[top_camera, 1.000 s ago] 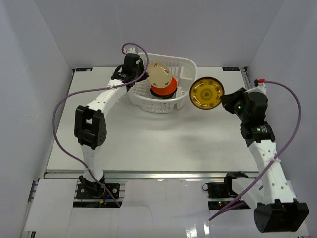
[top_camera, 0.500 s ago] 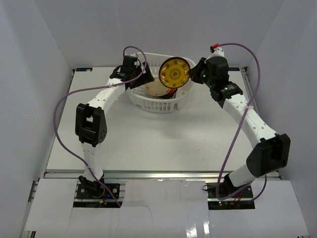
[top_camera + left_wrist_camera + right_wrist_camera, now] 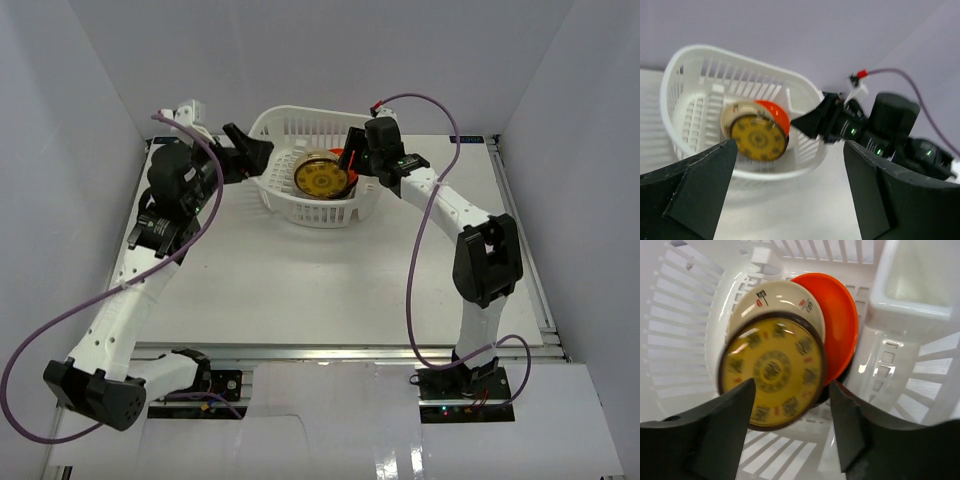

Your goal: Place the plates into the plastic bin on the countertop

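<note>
The bin [image 3: 320,212] sits at 12 o'clock on the countertop [image 3: 330,290]. Three plates lean in it on edge, overlapping: the yellow plate [image 3: 772,372] in front, then the cream plate [image 3: 782,297], then the orange plate [image 3: 842,325].

The right gripper [image 3: 350,162] reaches in over the rim from 3 o'clock. Its jaws are spread wide on either side of the yellow plate. I cannot tell whether a pad touches the plate's rim.

The left gripper [image 3: 250,155] hangs outside the bin at 9 o'clock, released and empty.

The step in hand looks like letting go and backing out. It is best done with the jaws kept wide, rising first and then drawing back toward 3 o'clock, so that no finger drags the leaning plate.

Room is tight. The inner box [image 3: 910,290] and the bin wall stand just beside the right finger. The open way is up and then toward 6 o'clock, where the countertop lies free of things.
</note>
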`<state>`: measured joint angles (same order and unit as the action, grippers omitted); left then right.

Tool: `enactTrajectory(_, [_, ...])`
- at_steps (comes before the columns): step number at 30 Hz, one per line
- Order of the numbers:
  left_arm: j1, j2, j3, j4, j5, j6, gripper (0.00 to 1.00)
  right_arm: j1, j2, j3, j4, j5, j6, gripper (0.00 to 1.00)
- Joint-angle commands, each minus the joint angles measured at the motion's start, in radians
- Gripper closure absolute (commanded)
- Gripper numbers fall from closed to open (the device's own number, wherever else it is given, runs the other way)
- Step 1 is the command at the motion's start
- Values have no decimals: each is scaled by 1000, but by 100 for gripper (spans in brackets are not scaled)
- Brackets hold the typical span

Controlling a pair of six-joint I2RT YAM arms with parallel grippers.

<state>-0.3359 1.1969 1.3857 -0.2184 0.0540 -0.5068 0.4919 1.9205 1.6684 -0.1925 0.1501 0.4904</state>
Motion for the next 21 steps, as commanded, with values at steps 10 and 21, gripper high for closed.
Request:
enactTrajectory(10, [0,-272,-381,-160,171,34,2,-7,-417,-175,74,-15,-58,10])
enactTrajectory(21, [0,-502,-455,-326,172,62,2,-6,-1388,-987,98,5,-64,10])
